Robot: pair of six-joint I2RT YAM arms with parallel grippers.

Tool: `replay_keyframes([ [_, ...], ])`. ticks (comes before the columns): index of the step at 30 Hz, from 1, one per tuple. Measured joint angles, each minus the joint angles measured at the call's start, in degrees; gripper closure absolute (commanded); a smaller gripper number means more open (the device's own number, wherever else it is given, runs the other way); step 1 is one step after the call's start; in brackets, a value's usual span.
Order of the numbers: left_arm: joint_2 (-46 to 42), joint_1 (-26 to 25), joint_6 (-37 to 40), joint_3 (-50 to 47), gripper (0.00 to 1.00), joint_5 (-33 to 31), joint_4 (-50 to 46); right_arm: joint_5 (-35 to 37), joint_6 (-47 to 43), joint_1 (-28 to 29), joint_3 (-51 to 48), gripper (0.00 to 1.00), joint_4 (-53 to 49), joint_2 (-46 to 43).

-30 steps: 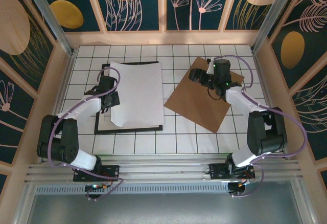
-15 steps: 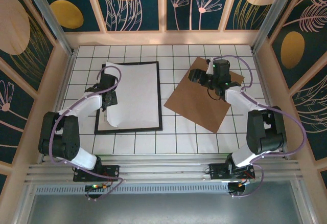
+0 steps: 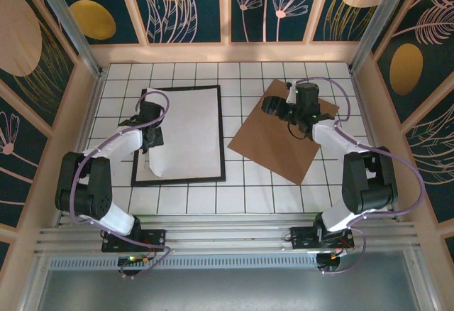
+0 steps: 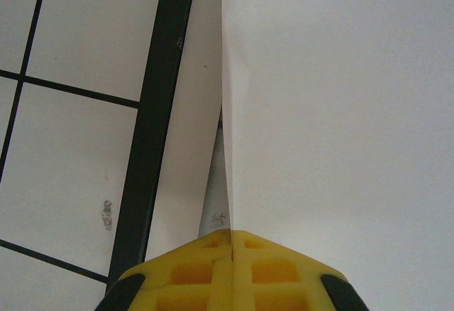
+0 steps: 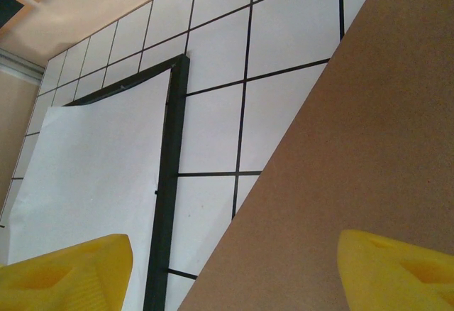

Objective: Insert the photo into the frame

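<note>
The photo (image 3: 188, 130) lies white back up inside the black frame (image 3: 221, 133) on the left of the tiled table. My left gripper (image 3: 151, 137) is shut on the photo's left edge, holding that edge a little off the frame's pale inside. In the left wrist view the yellow fingers (image 4: 269, 268) pinch the sheet (image 4: 340, 98) beside the frame's left bar (image 4: 152, 133). My right gripper (image 3: 273, 106) hangs open over the far corner of the brown backing board (image 3: 273, 144). The right wrist view has the frame (image 5: 170, 183) and the photo (image 5: 92, 169) to the left.
The backing board (image 5: 369, 126) lies tilted on the right half of the table, close to the frame's right bar. Wooden walls close in the table on three sides. Bare tiles (image 3: 234, 201) run along the near edge.
My left gripper has pulled the photo leftward. It overlapped the frame's right and top bars a second ago; those bars now show. The right arm has stayed still.
</note>
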Motion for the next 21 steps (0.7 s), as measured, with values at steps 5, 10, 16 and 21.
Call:
replay_keyframes([
  [5,-0.2,0.0,-0.2,0.0,1.0,0.0,-0.1,0.0,0.0,0.0,0.0,0.24,0.0,0.6],
  [10,-0.3,0.0,-0.2,0.0,1.0,0.0,-0.2,0.0,0.0,0.0,0.0,0.24,0.0,0.8],
  [16,-0.3,0.0,-0.2,0.0,1.0,-0.4,-0.4,0.0,0.0,0.0,0.0,0.24,0.0,0.8],
  [21,-0.8,0.0,-0.2,0.0,1.0,-0.9,-1.1,0.0,0.0,0.0,0.0,0.24,0.0,0.9],
])
